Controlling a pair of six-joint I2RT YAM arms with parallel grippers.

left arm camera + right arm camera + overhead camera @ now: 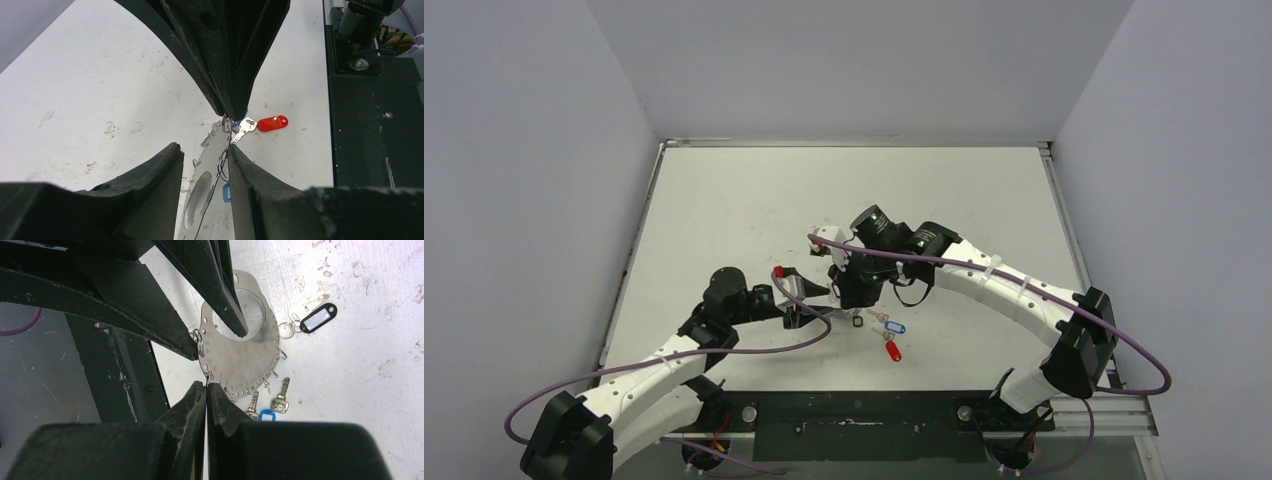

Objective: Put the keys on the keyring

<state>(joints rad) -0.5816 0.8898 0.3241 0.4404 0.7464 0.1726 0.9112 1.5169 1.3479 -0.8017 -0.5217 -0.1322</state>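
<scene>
The keyring [250,362] is a flat silver crescent plate with numbered holes and small wire clips along its rim. It stands on edge between the fingers of my left gripper [202,148], which is open: the right finger touches the plate, the left finger is apart from it. My right gripper [206,385] is shut, pinching a small wire clip at the plate's rim. A key with a light blue tag [267,415] lies by the plate. A key with a red tag [272,123] lies on the table just past the right gripper's tips. Both grippers meet mid-table [824,300].
A silver key with a black-framed tag [317,319] and a small split ring lies on the white table beyond the plate. Another silver key [253,405] lies on the table near the plate's rim. The black mounting rail [370,125] runs along the near table edge.
</scene>
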